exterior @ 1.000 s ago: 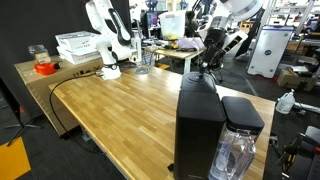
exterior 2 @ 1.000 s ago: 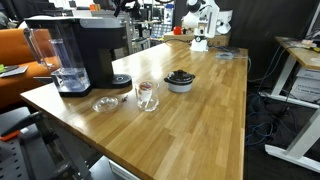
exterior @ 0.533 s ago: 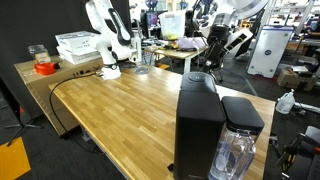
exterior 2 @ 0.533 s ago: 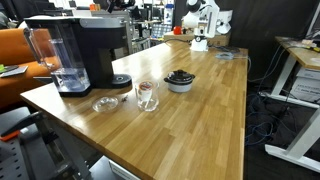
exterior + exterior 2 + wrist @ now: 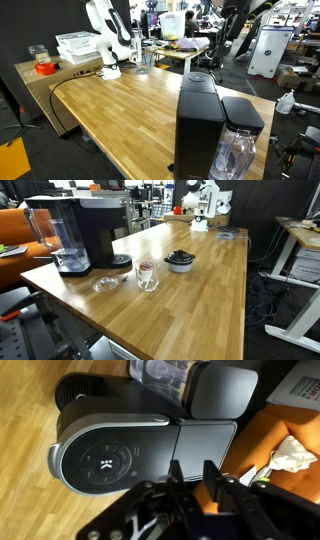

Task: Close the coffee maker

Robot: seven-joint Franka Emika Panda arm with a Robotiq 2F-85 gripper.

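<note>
The coffee maker (image 5: 200, 125) is a tall black box at the near corner of the wooden table, and it also shows in an exterior view (image 5: 85, 230). Its rounded top with the round black emblem (image 5: 100, 460) lies flat in the wrist view. The clear water tank (image 5: 238, 150) stands beside it. My gripper (image 5: 192, 472) hangs above the machine's top, off it, with its fingers close together and nothing between them. In an exterior view my dark arm (image 5: 232, 35) is high above and behind the machine.
A glass cup (image 5: 146, 275), a small glass dish (image 5: 105, 283) and a light bowl with a dark top (image 5: 180, 260) stand on the table (image 5: 200, 300) near the machine. A white robot arm (image 5: 105, 35) and a white basket (image 5: 78, 45) are at the far end.
My arm has risen up and away from the coffee maker's top. The machine and the other things have not moved.
</note>
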